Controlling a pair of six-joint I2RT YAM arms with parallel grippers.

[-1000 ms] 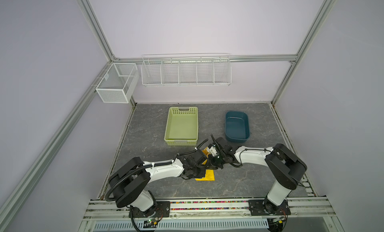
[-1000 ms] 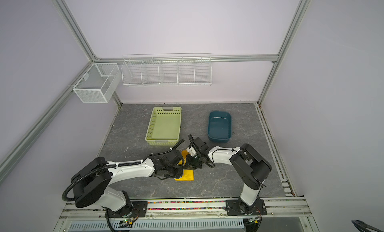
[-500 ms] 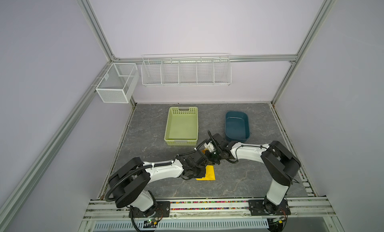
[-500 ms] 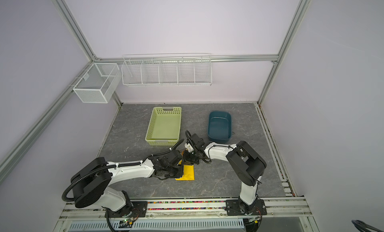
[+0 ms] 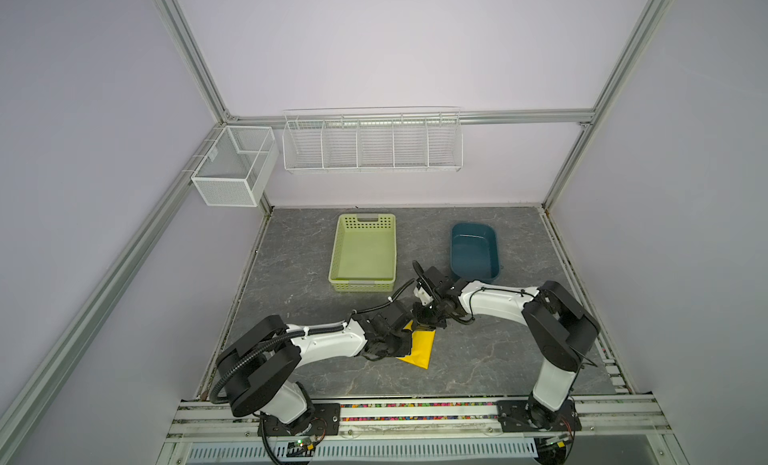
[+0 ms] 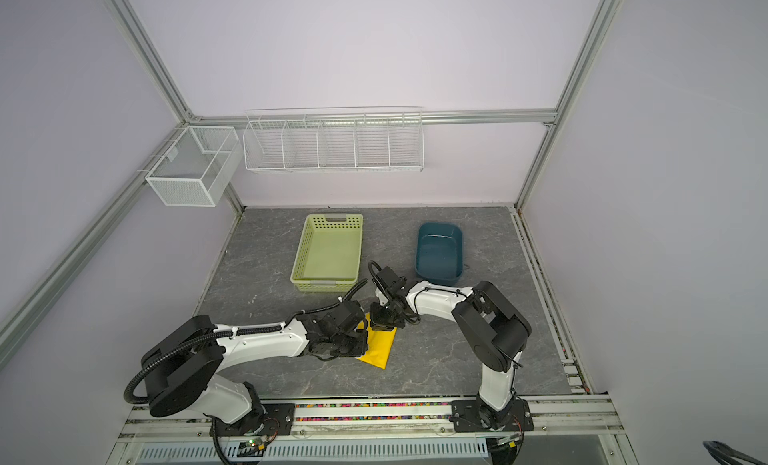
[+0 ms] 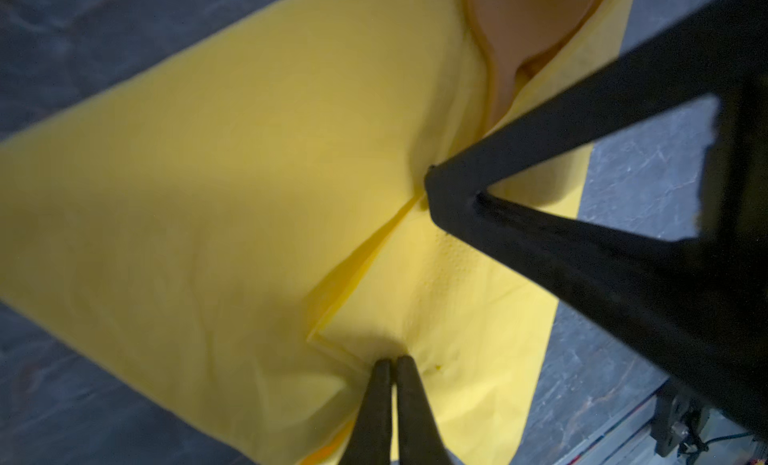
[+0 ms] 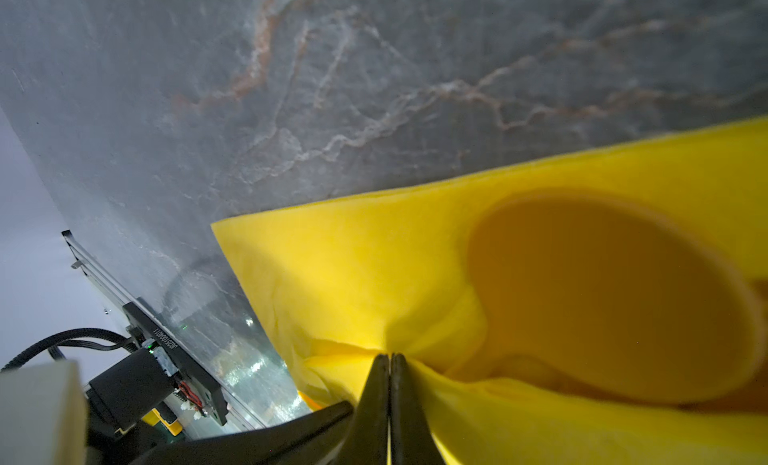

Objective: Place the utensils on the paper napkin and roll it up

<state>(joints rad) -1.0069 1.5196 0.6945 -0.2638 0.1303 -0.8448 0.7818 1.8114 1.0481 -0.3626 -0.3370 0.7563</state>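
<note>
Both jaws pinching paper napkin (image 7: 249, 192), spoon (image 8: 602, 296) wrapped inside

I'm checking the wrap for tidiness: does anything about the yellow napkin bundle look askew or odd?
Yes. The paper napkin is only loosely folded and puckers where the right hand and the left hand pinch it. The bowl of the orange spoon lies uncovered at its open end.
</note>
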